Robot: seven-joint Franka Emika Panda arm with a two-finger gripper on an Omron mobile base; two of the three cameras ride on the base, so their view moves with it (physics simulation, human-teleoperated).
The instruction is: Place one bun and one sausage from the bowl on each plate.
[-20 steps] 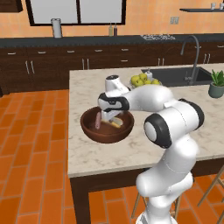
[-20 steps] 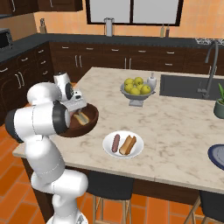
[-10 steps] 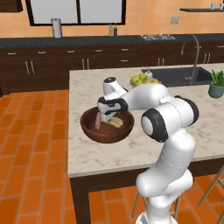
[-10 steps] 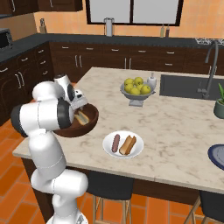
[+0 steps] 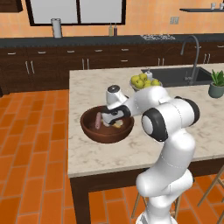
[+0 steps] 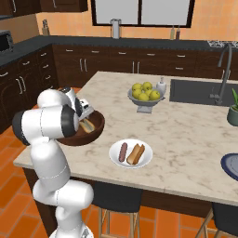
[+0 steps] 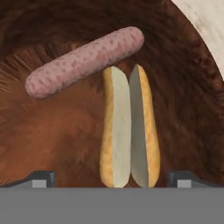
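Note:
The dark wooden bowl (image 5: pixel 89 131) (image 6: pixel 95 135) (image 7: pixel 48 135) sits near the island's left end. In it lie a split tan bun (image 7: pixel 129 127) (image 5: pixel 116 124) and a pinkish sausage (image 7: pixel 85 61) (image 5: pixel 98 121) angled above the bun. My gripper (image 7: pixel 113 179) (image 5: pixel 115 117) reaches down into the bowl, open. One of its fingertips (image 7: pixel 41 178) stands on either side of the bun's near end, and nothing is held. The white plate (image 6: pixel 114 158) carries a sausage (image 6: pixel 122 152) and a bun (image 6: pixel 136 154). The dark blue plate (image 6: pixel 231 165) shows at the right edge.
A grey pedestal bowl of yellow-green fruit (image 5: pixel 144 83) (image 6: pixel 145 95) stands behind the wooden bowl, with a small white bottle (image 6: pixel 161 86) beside it. The sink and faucet (image 5: pixel 192 57) and a potted plant (image 5: pixel 216 85) are at the far right. My arm hides the bowl's left side in the right base view.
The hand has sunk a little lower into the bowl, closer over the bun. Its jaws have stayed open. The food has not moved.

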